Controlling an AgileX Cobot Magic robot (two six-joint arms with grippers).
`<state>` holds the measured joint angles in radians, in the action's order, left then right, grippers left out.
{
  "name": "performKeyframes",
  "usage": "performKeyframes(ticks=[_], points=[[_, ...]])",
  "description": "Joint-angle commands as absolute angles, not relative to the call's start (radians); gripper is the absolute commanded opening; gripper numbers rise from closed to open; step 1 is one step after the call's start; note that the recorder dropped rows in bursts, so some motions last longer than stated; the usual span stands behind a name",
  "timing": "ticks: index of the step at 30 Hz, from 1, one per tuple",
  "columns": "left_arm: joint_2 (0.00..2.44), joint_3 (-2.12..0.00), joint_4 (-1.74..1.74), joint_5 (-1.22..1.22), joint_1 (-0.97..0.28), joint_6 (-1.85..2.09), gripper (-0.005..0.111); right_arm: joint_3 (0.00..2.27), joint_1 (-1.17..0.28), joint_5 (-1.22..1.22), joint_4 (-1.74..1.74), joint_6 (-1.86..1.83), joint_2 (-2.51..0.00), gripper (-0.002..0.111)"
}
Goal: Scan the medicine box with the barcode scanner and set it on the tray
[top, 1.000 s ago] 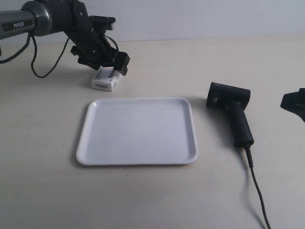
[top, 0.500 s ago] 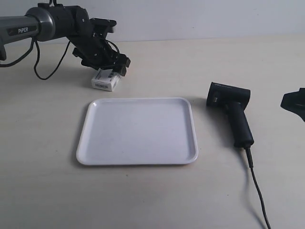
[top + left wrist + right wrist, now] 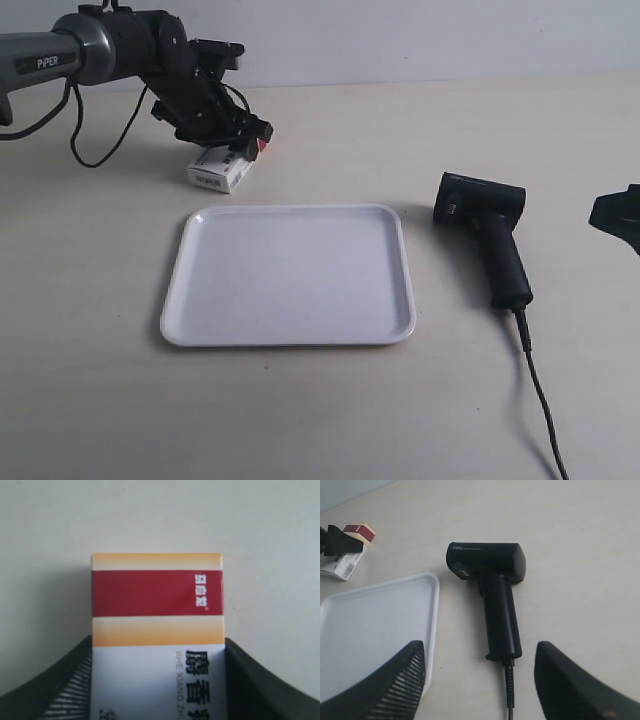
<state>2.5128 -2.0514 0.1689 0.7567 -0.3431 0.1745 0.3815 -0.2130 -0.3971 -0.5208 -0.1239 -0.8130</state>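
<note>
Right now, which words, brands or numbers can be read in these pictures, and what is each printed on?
"PiPER": on the left arm.
"deli": on the scanner head; the small print beside it is blurred.
"SHE XIANG ZH", cut off: on the medicine box, beside large black Chinese characters.
White characters on its red band: too blurred.
Digits under the barcode: too small.

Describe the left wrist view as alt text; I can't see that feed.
The medicine box fills the centre, lying on the pale table, with the left gripper closed around it, black fingers against its two long sides. The end beyond the fingers carries a red band between orange stripes; black characters mark the white part.
</note>
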Motion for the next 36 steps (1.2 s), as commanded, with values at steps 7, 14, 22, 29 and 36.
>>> performKeyframes(ticks=[7,14,22,29,36], points=[[2.392,-2.054,0.153,0.872,-0.35,0.17,0.0,0.391,-0.216,-0.389,-0.512,-0.132,-0.876,0.061],[2.296,-2.052,0.21,0.943,-0.35,0.168,0.0,0.508,-0.216,-0.448,-0.512,-0.13,-1.083,0.061],[2.194,-1.957,0.236,0.958,-0.369,0.181,0.0,0.759,-0.216,-0.6,-0.512,-0.15,-1.413,0.071],[2.083,-1.74,0.243,0.865,-0.435,0.202,0.0,0.89,-0.216,-0.609,-0.512,-0.178,-1.64,0.07],[1.914,-1.525,0.25,0.752,-0.441,0.211,0.0,1.011,-0.216,-0.645,-0.499,-0.201,-1.831,0.07]])
